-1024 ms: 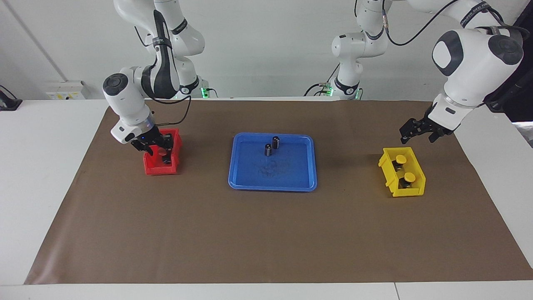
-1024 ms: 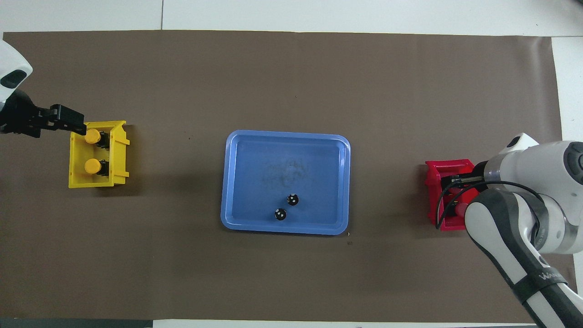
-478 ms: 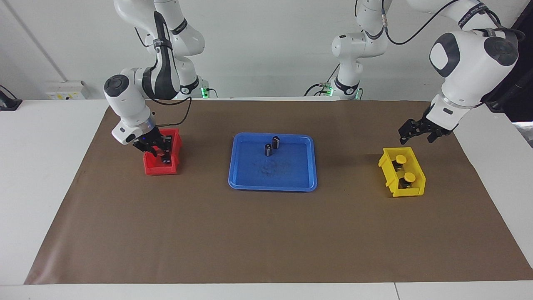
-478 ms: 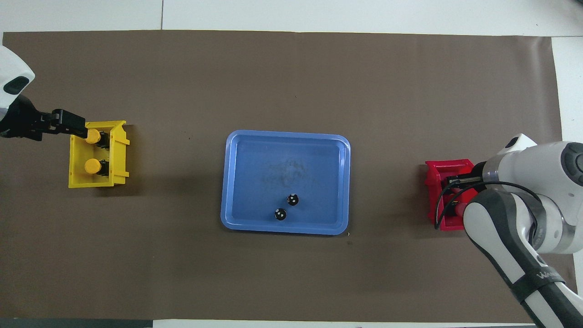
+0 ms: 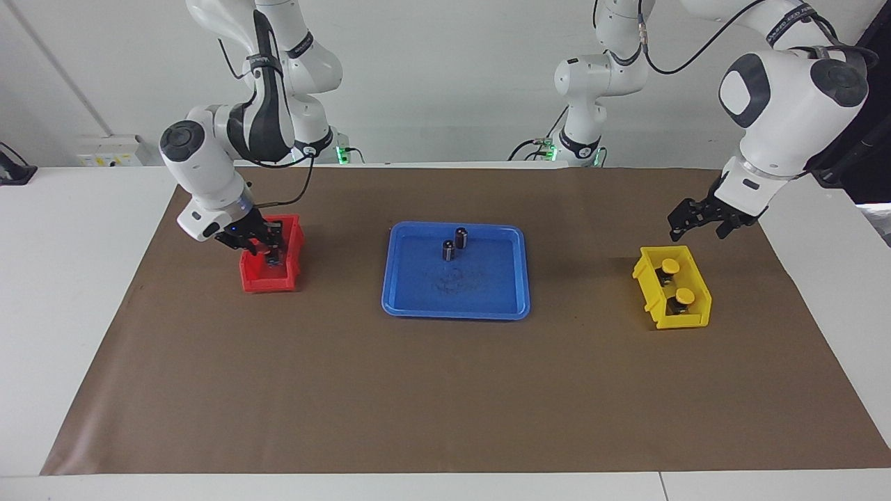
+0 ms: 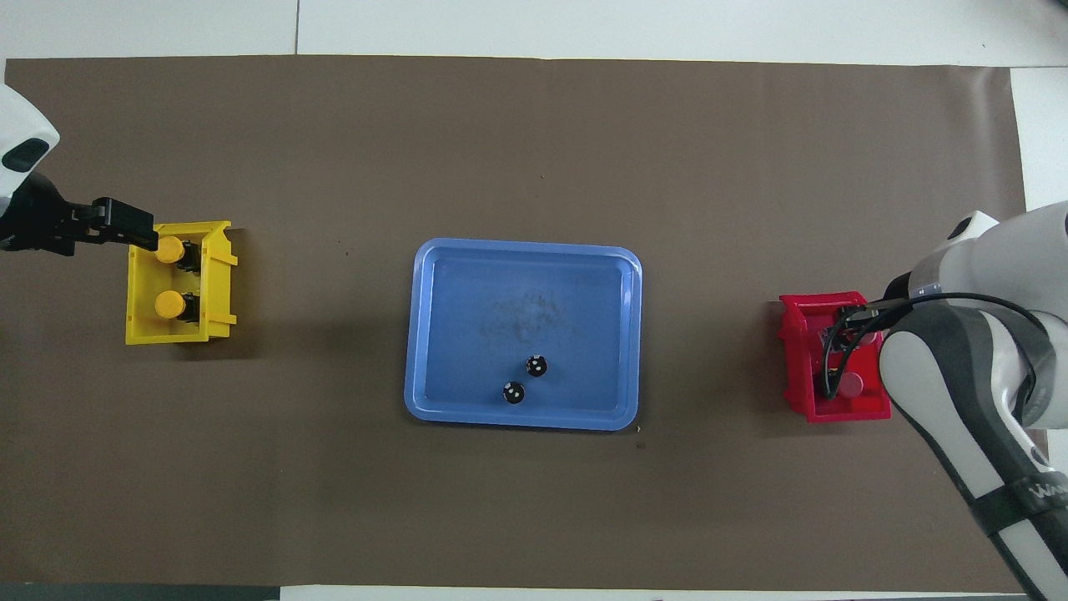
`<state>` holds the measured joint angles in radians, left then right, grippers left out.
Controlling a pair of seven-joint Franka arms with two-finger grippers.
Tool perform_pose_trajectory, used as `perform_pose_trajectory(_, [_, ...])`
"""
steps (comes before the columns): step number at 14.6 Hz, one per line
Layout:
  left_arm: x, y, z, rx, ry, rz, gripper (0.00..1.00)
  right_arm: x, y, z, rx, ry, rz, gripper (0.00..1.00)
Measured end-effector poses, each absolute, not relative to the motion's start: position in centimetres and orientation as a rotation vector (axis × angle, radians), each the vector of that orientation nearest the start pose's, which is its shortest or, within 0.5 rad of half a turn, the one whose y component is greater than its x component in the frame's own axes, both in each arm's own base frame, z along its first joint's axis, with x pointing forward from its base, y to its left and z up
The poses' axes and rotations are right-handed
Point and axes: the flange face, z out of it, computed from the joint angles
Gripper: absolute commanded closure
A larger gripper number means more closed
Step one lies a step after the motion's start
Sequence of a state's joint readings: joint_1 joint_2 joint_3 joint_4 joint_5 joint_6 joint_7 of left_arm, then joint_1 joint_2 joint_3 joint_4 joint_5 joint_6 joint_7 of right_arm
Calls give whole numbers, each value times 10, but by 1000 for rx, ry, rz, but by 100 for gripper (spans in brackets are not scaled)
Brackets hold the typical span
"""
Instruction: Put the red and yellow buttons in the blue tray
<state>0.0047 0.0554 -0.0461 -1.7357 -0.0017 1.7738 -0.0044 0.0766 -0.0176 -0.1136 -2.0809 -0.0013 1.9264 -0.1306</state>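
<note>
Dial reference: the blue tray [image 6: 524, 245] is the centre and 12 o'clock points away from the robots.

1. Progress: no coloured button lies in the tray. Judged from this, all four placements remain.
2. Tray, 6 o'clock portion: two dark cylinders [image 6: 513, 392] stand upright close together, just inside the rim nearest the robots. They take up part of the drop area, so any set-down should favour the bare floor toward 12 o'clock.
3. At 3 o'clock: the red bin [image 6: 793, 351] sits well apart from the tray. The right gripper [image 5: 271, 249] is lowered into it with jaws together; whether they clamp a button cannot be told. Both red buttons show in the bin; the arm partly hides the second.
4. At 9 o'clock: the yellow bin [image 6: 179, 336] holds both yellow buttons [image 6: 170, 249], caps up. The left gripper [image 5: 697, 228] hovers over the bin's rim farthest from the robots, jaws apart, holding nothing.
5. The bin walls are the main obstruction: each button must be lifted over them.
6. The brown mat [image 6: 534, 517] on the desk [image 5: 69, 278] between bins and tray carries nothing
</note>
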Motion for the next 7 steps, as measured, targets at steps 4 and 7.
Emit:
perform_pose_trajectory(4, [586,-18,481,-3143,81,-94,5,563,49,479,-3136,-225,208,76])
perform_pose_trajectory(7, [600,3,436,-3142,82,-121,21,576,133,498,-3139,-135,133,78])
